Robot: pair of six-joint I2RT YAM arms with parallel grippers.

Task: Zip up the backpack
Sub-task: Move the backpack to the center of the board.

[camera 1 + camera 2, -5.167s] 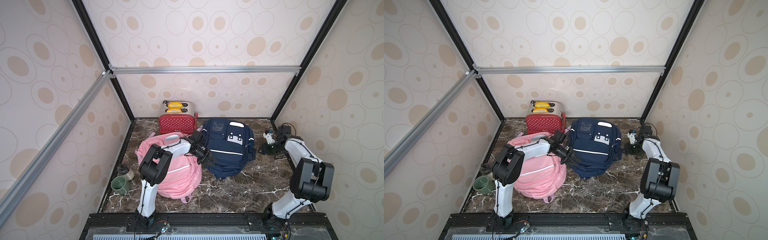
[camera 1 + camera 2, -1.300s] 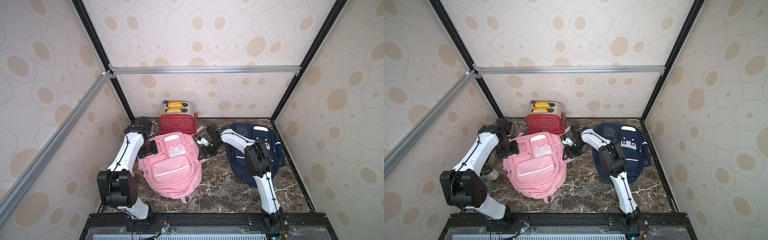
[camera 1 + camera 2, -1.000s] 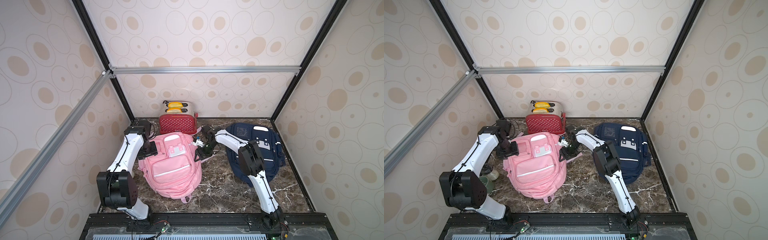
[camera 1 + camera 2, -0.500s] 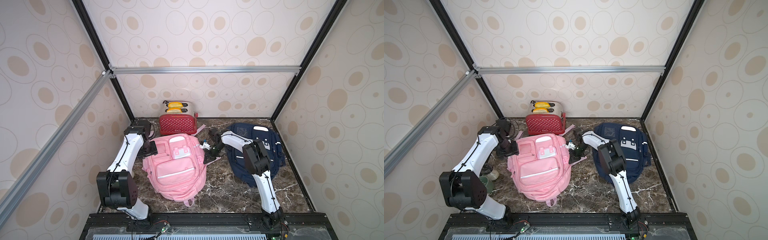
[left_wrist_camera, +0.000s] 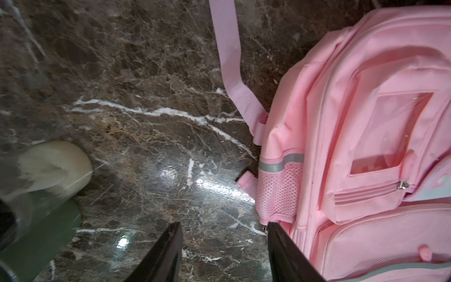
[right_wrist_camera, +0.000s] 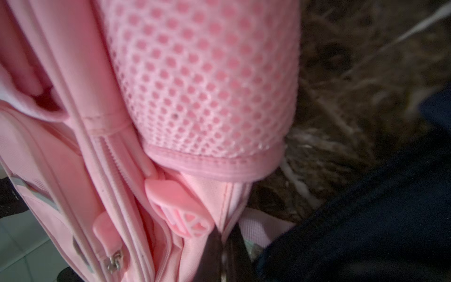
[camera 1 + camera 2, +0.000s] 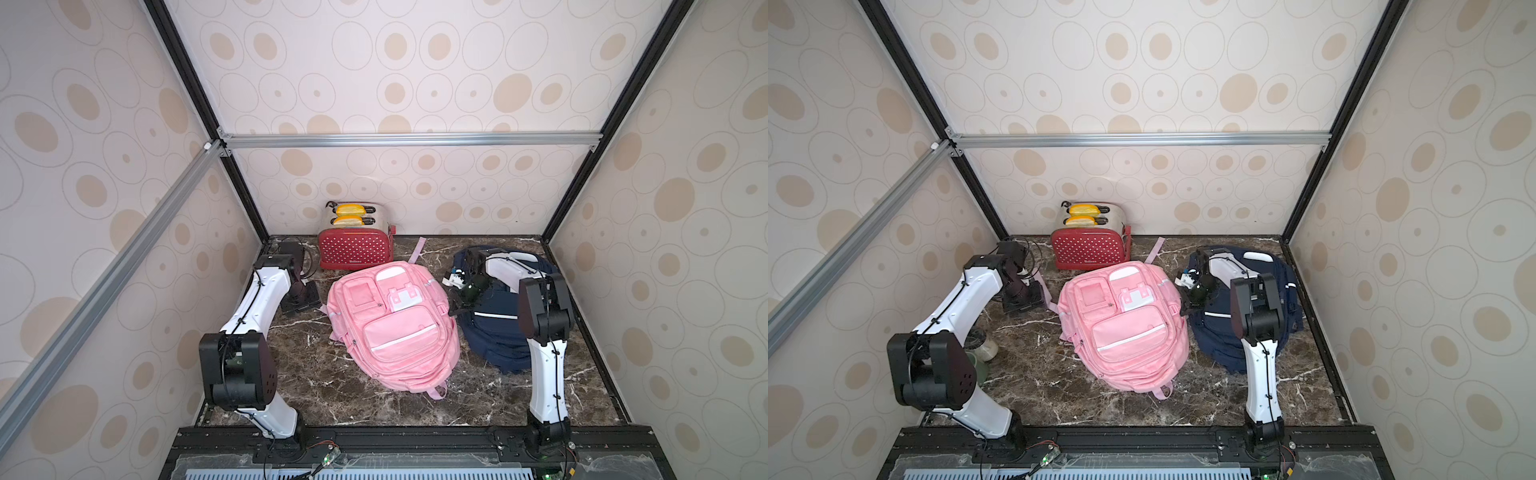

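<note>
The pink fabric backpack [image 7: 395, 328] lies front-up on the dark brown marble tabletop [image 7: 332, 399], between the two grippers in both top views. The right gripper [image 7: 455, 309] is at the side of the bag that faces the navy blue backpack [image 7: 494, 336]. In its wrist view the right gripper [image 6: 223, 234] has its black jaws pressed almost together on a fold of the bag's pink fabric, right at the hem of a pink mesh side pocket [image 6: 207, 73] (the blur hides whether anything besides cloth is pinched). A flat pink rubber zip pull [image 6: 178, 202] lies just beside those fingertips, a pink zip line [image 6: 117, 171] runs past it, and the navy cloth crowds the gripper's other flank. The left gripper [image 7: 301, 301] stands at the bag's opposite side, pointing down at the stone. In its wrist view the left gripper [image 5: 224, 225] has its jaws well apart with only bare marble between them. One of its fingers [image 5: 280, 244] is just beside the bag, close to the other mesh pocket [image 5: 278, 193]. A pink webbing strap [image 5: 229, 61] trails over the stone beyond the fingertips. Away from the bag, a cream cup [image 5: 56, 166] and a dark green mug [image 5: 41, 232] sit near this gripper. A red white-dotted toaster [image 7: 355, 253] holding two yellow slices stands beyond both grippers, by the back wall.
</note>
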